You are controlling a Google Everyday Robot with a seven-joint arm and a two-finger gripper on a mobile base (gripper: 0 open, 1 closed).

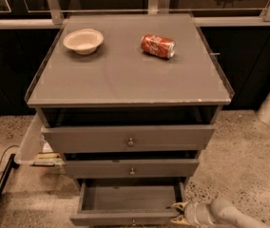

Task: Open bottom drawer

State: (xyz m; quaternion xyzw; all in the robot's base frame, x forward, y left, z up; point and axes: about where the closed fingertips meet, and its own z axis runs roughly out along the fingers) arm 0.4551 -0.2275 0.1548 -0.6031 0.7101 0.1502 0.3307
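— Where is the hand (178, 213)?
— Low down, touching the pulled-out bottom drawer (125, 198) to its left. I cannot tell if it grips.
— Farther back?
— Above and behind it, a paper bowl (83, 40) and a red soda can (158, 46) on the counter (125, 77).

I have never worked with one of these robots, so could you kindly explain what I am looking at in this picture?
There is one camera view, looking down on a grey cabinet with three drawers; where the camera sits is not on record. The machine is a mobile robot with a single arm. Only the pale arm shows, at the bottom right. It ends in the gripper, which is at the right end of the bottom drawer's front. The bottom drawer is pulled out, so its plain grey inside shows. On the cabinet top are a pale bowl and a red soda can lying on its side. Whether the gripper grips the drawer cannot be made out.
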